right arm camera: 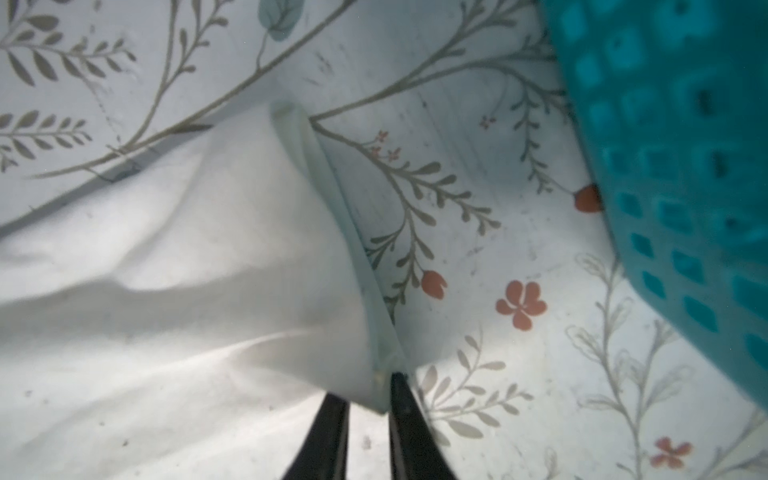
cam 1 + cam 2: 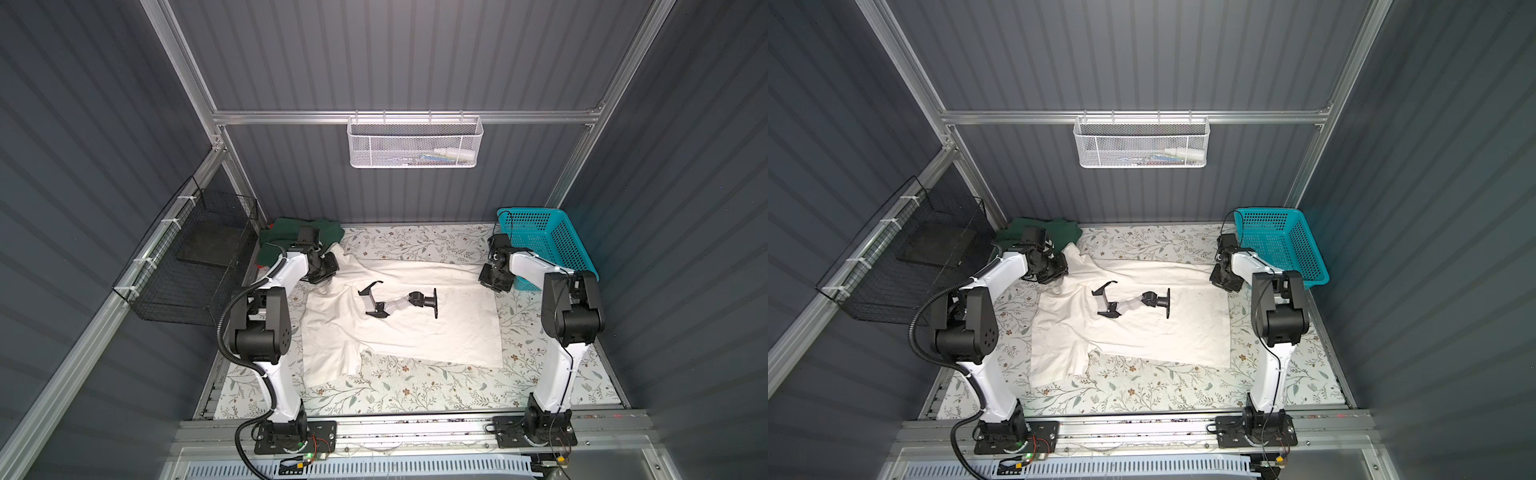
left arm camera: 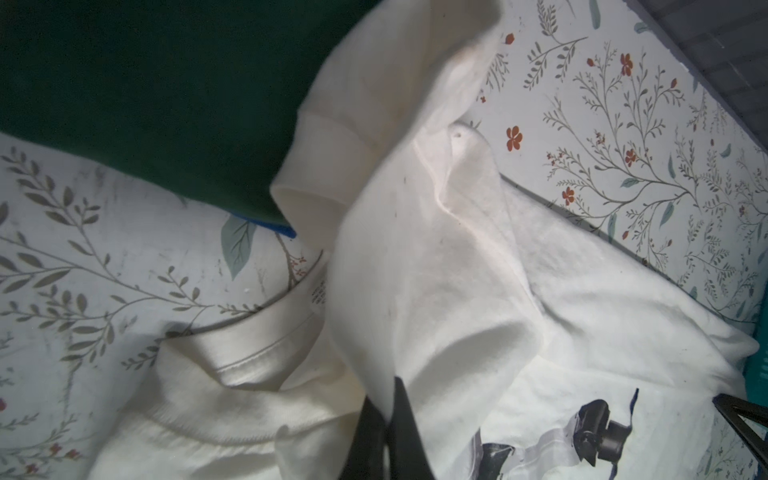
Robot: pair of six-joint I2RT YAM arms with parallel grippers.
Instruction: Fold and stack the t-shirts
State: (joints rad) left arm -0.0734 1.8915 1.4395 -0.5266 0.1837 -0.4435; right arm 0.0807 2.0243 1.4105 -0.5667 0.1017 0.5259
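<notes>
one cream-white short-sleeved cotton tee [image 2: 436,332] lies spread mid-table on the floral-patterned table cover [image 2: 415,395], its long axis across the table, collar to the left and hem to the right, with a black-and-grey robot-arm print [image 2: 399,301] facing up. one folded dark green tee [image 2: 328,235] sits in the far left corner, a blue edge [image 3: 270,224] showing under it. the left gripper [image 3: 384,395] is clamped on cloth beside the collar. the right gripper [image 1: 365,386], narrow, pinches the far hem corner near the one teal plastic lattice basket [image 2: 540,232].
</notes>
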